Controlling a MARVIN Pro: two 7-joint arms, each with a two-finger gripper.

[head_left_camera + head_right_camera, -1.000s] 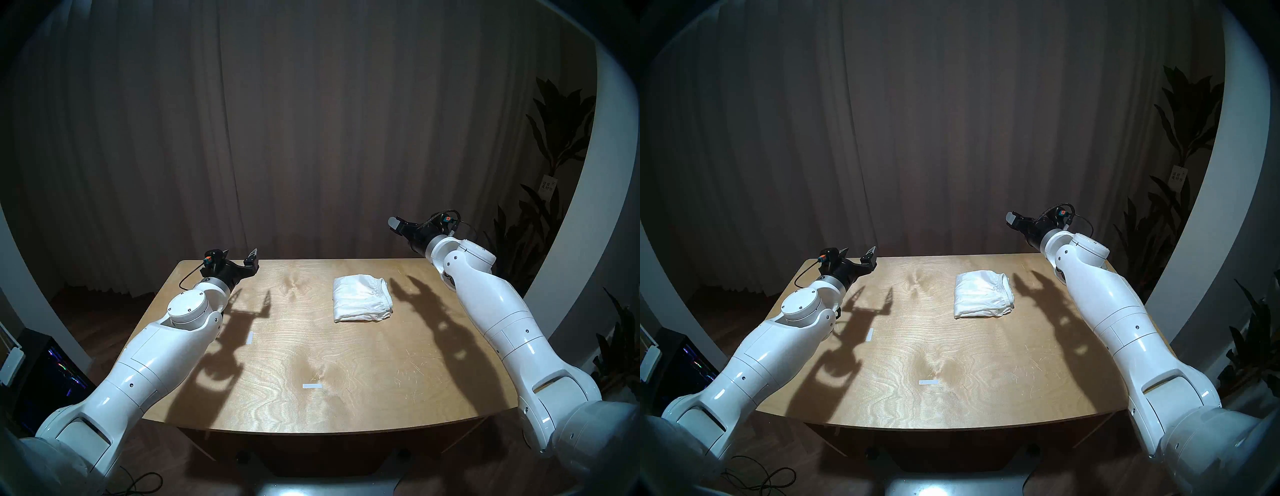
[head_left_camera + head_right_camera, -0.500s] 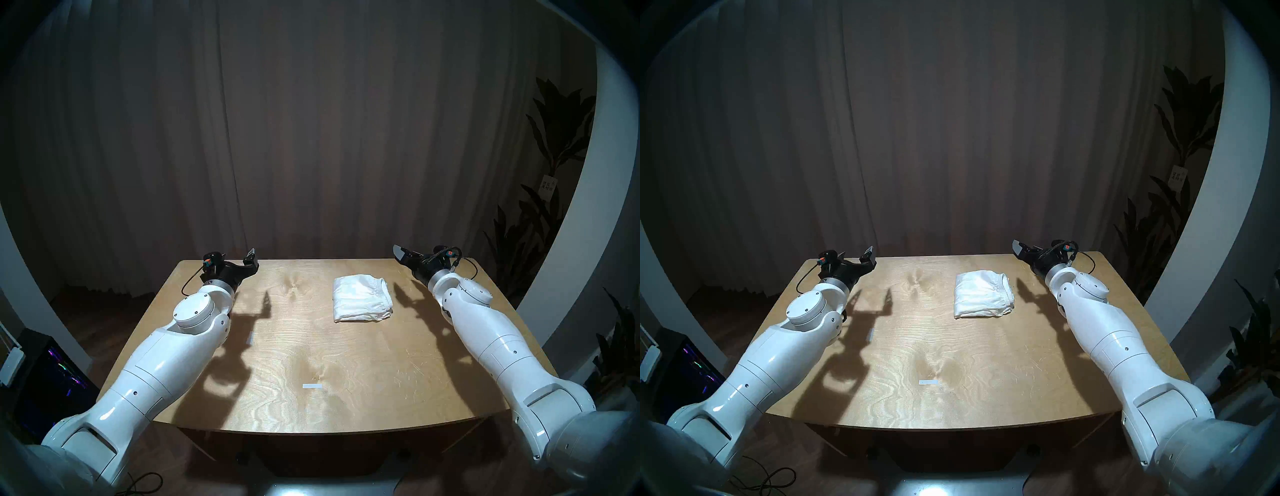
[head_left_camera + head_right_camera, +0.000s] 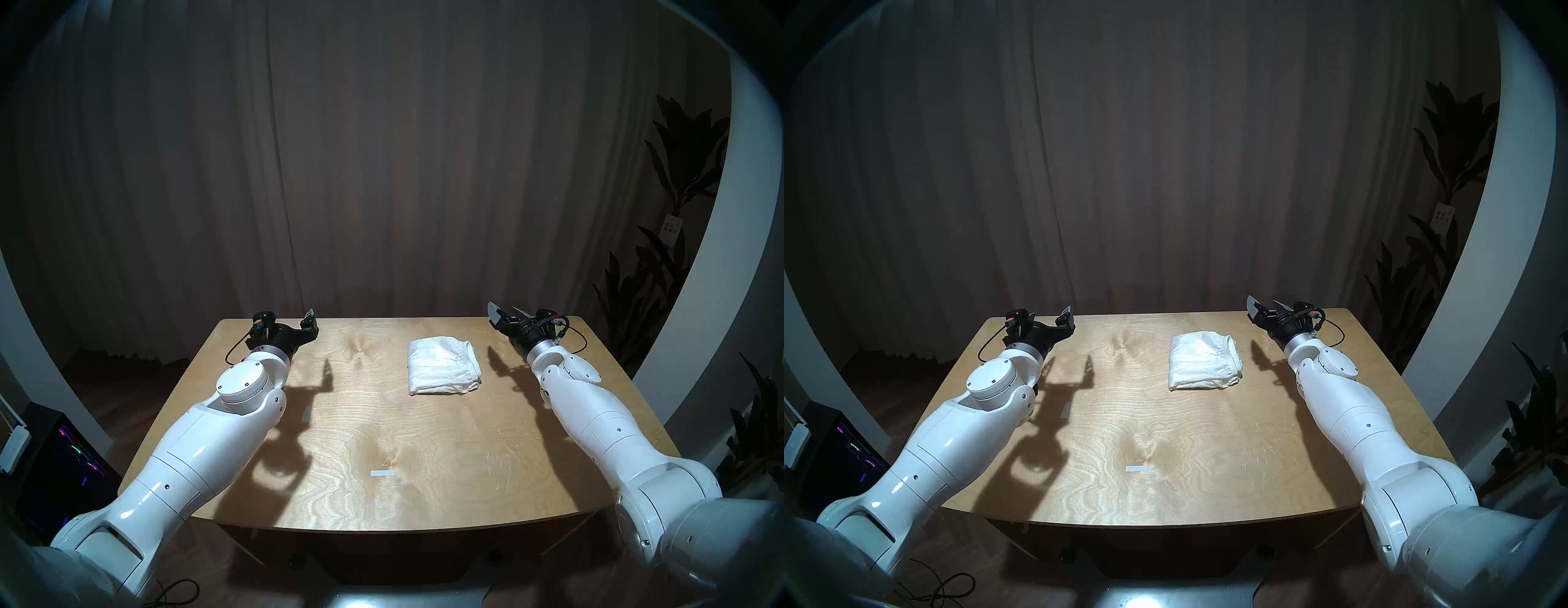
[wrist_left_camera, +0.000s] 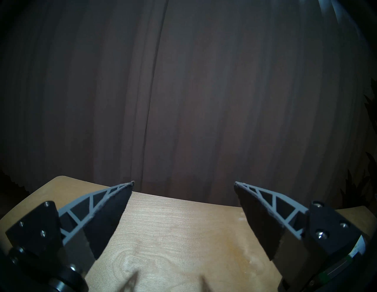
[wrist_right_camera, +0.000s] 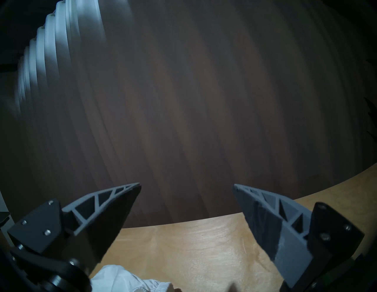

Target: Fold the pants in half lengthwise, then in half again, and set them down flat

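Note:
The white pants (image 3: 443, 365) lie folded in a small flat bundle on the far part of the wooden table (image 3: 424, 424), a little right of the middle, waistband edge to the right; they also show in the other head view (image 3: 1204, 361). My right gripper (image 3: 504, 308) is open and empty, well above the table's far right, right of and behind the pants; its wrist view shows the pants' edge (image 5: 126, 279) at the bottom and the open gripper (image 5: 186, 184). My left gripper (image 3: 290, 316) is open and empty over the far left corner, far from the pants; its wrist view shows the gripper (image 4: 183, 182) open.
Two small white tape strips lie on the table, one near the front middle (image 3: 382, 473) and one at the left (image 3: 306, 414). A dark curtain hangs behind the table. Plants (image 3: 679, 170) stand at the right. A lit computer case (image 3: 63, 458) is on the floor at the left.
My right arm has come down and drawn back to the right, so its gripper is now lower, but still well above, the table's far right. The left arm shifted slightly. The pants have not moved.

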